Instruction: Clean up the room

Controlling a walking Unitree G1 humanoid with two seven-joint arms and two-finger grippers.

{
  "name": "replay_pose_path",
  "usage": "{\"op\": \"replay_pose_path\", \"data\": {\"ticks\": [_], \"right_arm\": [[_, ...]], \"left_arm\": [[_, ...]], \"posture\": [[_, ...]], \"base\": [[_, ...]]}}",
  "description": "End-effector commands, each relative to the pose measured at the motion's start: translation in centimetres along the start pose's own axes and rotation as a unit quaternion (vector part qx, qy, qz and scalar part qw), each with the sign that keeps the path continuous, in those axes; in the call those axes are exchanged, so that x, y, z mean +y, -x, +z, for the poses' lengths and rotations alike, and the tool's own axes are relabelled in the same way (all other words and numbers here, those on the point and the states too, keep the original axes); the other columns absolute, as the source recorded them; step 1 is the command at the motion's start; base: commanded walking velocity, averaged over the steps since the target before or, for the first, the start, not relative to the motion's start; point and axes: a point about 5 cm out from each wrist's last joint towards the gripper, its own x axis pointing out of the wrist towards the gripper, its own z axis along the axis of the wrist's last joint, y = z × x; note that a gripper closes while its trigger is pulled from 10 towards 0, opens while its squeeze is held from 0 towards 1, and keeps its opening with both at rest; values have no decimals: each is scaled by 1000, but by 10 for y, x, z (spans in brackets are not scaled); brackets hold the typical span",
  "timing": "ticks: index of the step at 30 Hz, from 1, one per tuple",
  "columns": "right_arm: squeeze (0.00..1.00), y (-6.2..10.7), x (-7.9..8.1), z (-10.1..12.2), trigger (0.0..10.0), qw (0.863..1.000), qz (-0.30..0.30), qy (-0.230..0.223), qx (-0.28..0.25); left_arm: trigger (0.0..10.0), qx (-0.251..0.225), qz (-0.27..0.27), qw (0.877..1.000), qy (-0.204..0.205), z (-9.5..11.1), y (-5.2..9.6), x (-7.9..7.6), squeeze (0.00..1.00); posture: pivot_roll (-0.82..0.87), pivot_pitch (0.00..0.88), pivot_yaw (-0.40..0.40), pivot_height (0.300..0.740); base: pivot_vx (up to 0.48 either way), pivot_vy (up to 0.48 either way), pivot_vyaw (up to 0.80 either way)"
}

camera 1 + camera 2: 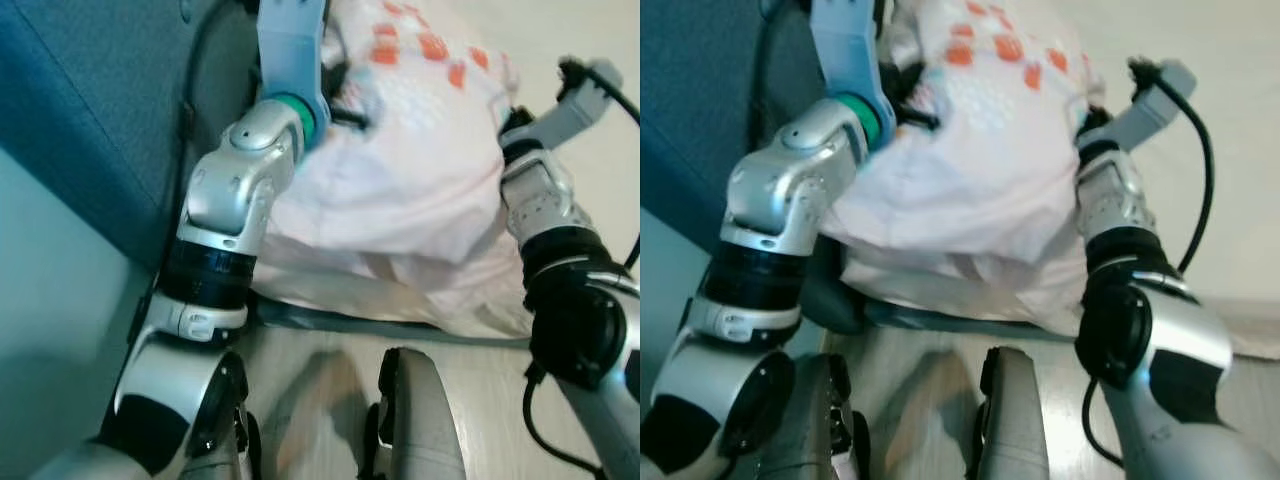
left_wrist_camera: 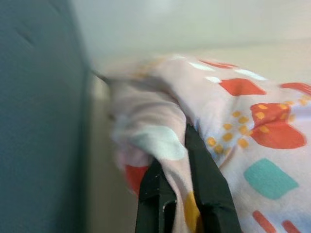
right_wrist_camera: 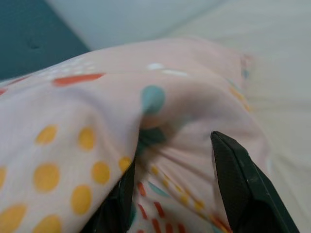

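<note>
A pink pillow, printed with red, teal and yellow shapes, hangs bunched between the robot's two silver arms, just beside a dark blue upholstered wall that rises on the pillow's left. The left gripper sits at the pillow's upper left edge, its two black fingers pinched tight on a fold of the cloth, which wraps over and between them. The right gripper is open at the pillow's right side, its fingers spread wide with fabric lying loose between them. Below the pillow, a dark strip edges its lower hem, and pale wood floor runs beneath. To the pillow's right lies a cream surface. The robot's legs show under the pillow.
</note>
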Motion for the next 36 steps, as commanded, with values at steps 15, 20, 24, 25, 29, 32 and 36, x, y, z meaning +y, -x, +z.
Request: {"op": "replay_pose_path", "data": {"ticks": [15, 20, 24, 25, 29, 32, 36], "right_arm": [[0, -14, 27, 57, 10000, 977, 17, 209, -43], [0, -14, 26, 60, 10000, 966, 8, 254, -44], [0, -10, 15, 39, 10000, 968, 2, 251, -14], [0, -10, 15, 39, 10000, 968, 2, 251, -14], [0, -4, 3, 11, 10000, 971, -3, 238, 23], [0, -4, 4, 11, 10000, 970, -4, 241, 23], [0, 14, -15, -37, 10000, 975, -9, 211, 76]], "left_arm": [[0, -199, 225, 947, -111, 57, 1, 30, 0], [0, -219, 305, 918, -127, 47, 19, 55, 0], [0, -150, 310, 927, -148, 4, 26, 60, 0], [0, -150, 310, 927, -148, 4, 26, 60, 0], [0, -63, 249, 952, -165, -50, 34, 37, 0], [0, -65, 251, 952, -165, -50, 35, 37, 0], [10000, 108, 151, 970, -156, -111, 39, 17, 0]], "posture": [[30, 241, 57, 586], [30, 253, 52, 586], [43, 260, 48, 586], [43, 260, 48, 586], [46, 267, 47, 586], [46, 267, 47, 586], [24, 274, 55, 586]], "base": [[0, 0, 0], [0, 0, 0], [0, 0, 0], [0, 0, 0], [0, 0, 0], [0, 0, 0], [0, 0, 0]]}}
